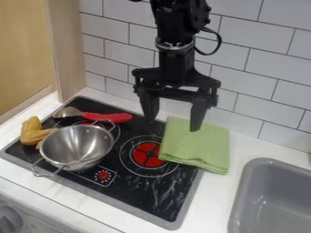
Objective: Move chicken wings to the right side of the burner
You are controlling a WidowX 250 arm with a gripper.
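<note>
The chicken wings (32, 133) lay at the left side of the one stove (161, 193), just left of one metal pot (79, 145). I could not tell how many wings there were. One black gripper (173, 124) hung over the far side, wide open, with nothing in it. One spoon (108, 117) with a red handle lay behind the pot. One red burner (147, 154) was between the pot and one folded green cloth (203, 143). One gray sink (276, 200) was at the near right.
</note>
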